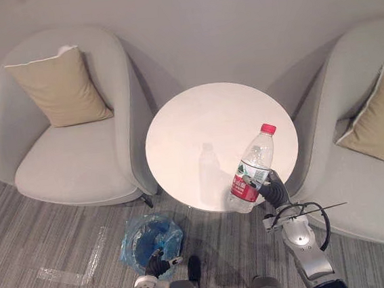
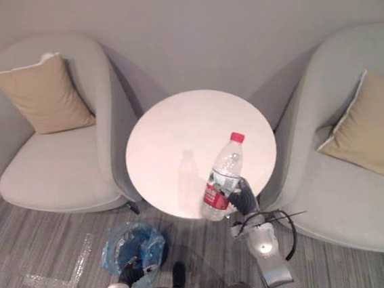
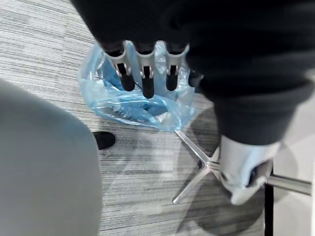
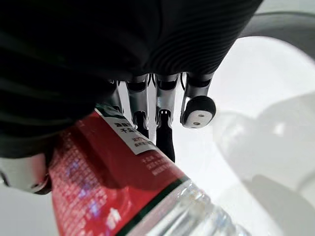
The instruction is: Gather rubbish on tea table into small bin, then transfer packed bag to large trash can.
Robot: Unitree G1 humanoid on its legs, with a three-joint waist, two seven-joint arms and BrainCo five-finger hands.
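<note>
At table [image 1: 197,126] edge — right hand [image 1: 273,190] clamped on bottle [image 1: 253,171]; left hand [image 3: 146,71] relaxed by bin [image 1: 131,244].

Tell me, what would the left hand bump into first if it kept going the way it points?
Probably the crumpled blue plastic bag on the striped grey carpet: the left hand aims its straight fingers right at it. How near it is, I cannot tell.

Bright light; table [image 1: 197,126] glares; bottle [image 1: 252,171] casts shadow.
</note>
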